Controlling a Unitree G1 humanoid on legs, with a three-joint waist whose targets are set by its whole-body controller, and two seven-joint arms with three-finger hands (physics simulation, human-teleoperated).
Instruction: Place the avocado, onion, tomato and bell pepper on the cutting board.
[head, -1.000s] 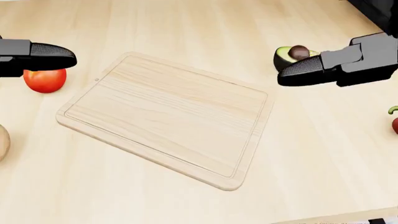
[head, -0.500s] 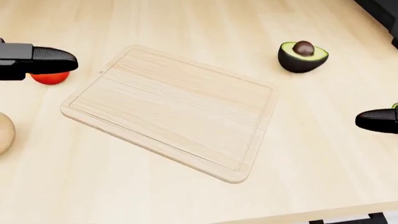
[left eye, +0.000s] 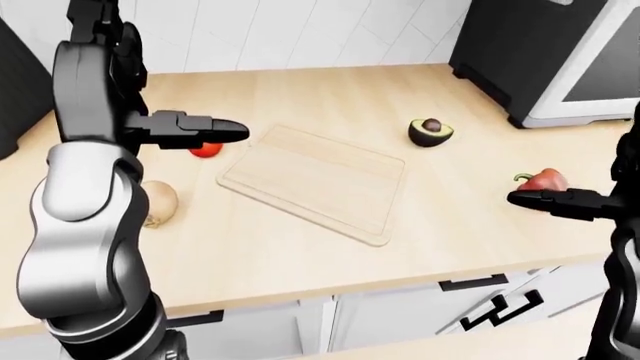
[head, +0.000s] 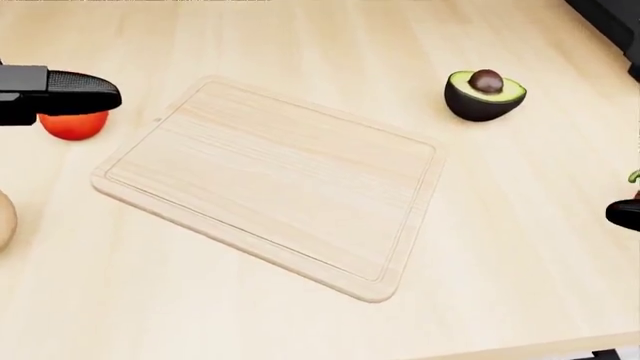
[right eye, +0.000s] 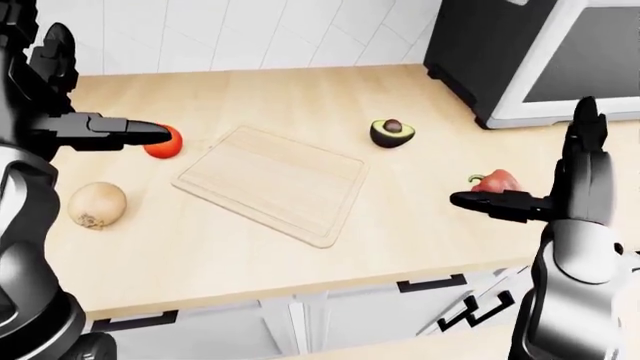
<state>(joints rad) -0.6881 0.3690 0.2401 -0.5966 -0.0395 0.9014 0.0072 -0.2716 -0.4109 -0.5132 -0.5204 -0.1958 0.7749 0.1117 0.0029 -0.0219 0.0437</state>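
Still at the start, it seems: the board (head: 270, 184) lies bare mid-counter. The tomato (right eye: 165, 141) sits off its left edge, the onion (right eye: 97, 204) nearer the counter's left end, the avocado (head: 484, 95) off the right corner, the pepper (right eye: 494, 182) toward the right end. Neither the left hand (left eye: 205, 130), over the tomato, nor the right hand (right eye: 490, 202), beside the pepper, holds anything; fingers extended. Next likely calls for lowering onto one.
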